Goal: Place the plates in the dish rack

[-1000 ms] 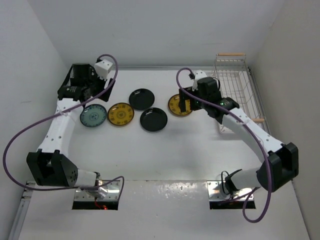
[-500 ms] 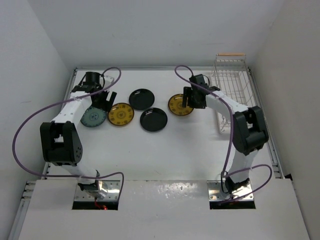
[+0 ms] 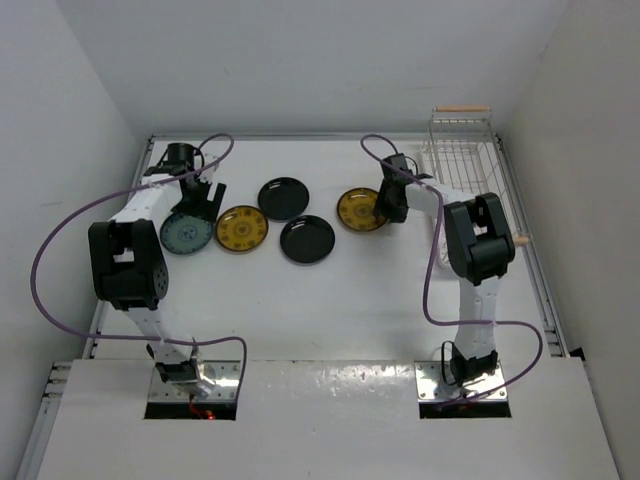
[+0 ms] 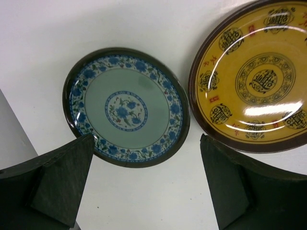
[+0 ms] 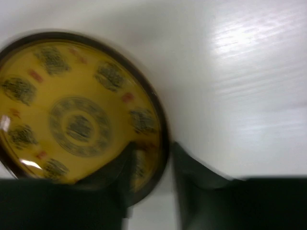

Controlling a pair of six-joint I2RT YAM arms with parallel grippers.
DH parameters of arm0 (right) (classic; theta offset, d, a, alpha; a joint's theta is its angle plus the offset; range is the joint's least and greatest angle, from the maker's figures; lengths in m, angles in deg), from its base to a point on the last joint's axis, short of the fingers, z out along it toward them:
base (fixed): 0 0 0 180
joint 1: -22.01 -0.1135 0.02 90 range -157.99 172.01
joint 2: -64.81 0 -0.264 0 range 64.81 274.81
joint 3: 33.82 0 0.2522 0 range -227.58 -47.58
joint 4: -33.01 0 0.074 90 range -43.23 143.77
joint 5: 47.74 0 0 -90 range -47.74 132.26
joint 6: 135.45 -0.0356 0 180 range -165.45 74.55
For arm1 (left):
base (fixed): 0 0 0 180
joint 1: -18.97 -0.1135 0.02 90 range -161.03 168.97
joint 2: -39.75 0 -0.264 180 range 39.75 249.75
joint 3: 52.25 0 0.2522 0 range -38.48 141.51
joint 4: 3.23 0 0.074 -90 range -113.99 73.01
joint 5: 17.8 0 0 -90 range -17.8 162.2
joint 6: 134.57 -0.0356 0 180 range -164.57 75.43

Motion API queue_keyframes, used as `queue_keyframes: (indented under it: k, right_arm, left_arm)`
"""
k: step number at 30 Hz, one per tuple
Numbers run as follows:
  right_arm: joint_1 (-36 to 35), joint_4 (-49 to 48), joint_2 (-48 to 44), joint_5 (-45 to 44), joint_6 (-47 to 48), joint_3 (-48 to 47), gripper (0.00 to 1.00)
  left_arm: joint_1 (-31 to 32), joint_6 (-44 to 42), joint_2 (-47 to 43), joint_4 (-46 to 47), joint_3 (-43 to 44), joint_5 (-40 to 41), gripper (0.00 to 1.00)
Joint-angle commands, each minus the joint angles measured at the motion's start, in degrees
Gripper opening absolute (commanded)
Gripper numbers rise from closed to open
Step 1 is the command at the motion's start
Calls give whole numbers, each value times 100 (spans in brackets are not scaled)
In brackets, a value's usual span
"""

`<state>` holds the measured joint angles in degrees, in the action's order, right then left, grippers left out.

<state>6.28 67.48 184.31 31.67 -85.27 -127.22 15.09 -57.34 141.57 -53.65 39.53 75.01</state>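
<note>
Five plates lie flat on the white table: a blue-green plate (image 3: 187, 233) (image 4: 125, 106), a yellow plate (image 3: 241, 229) (image 4: 256, 76) beside it, two black plates (image 3: 284, 197) (image 3: 307, 239), and a second yellow plate (image 3: 356, 209) (image 5: 76, 110) further right. My left gripper (image 3: 205, 200) (image 4: 146, 158) hangs open above the table, over the blue-green plate and holding nothing. My right gripper (image 3: 386, 205) (image 5: 152, 148) straddles the right rim of the second yellow plate, one finger inside and one outside, closed onto it. The white wire dish rack (image 3: 462, 165) stands at the far right.
Wooden handles (image 3: 463, 108) cap the rack's ends. Grey walls close in the table on the left, back and right. Purple cables loop from both arms. The right arm's forearm passes over the rack's near end.
The right gripper has narrowed from wide open onto the yellow plate's rim. Both arms have folded back and their grippers have dropped low. The left gripper now hangs over the blue-green plate.
</note>
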Motion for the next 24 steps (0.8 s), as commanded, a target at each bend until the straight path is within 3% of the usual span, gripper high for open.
queue_keyframes:
  k: [1,4,8,17,24]
  right_arm:
    - [25,-479,187,153,-316,62,24]
    - [35,-489,205,119,-264,115,0]
    - [43,-567,-102,-47,69,264,0]
    - [-36,-1306,-2279,-471,1546,546,0]
    - [88,-1394,-3247,-636,2414,669,0]
  left_arm:
    - [-51,109,-13,45,275,-87,96]
    - [-51,161,40,45,275,-88,96]
    - [-51,161,-74,45,223,-88,96]
    - [-51,161,-127,45,284,-149,96]
    - [-51,109,-127,45,337,-202,96]
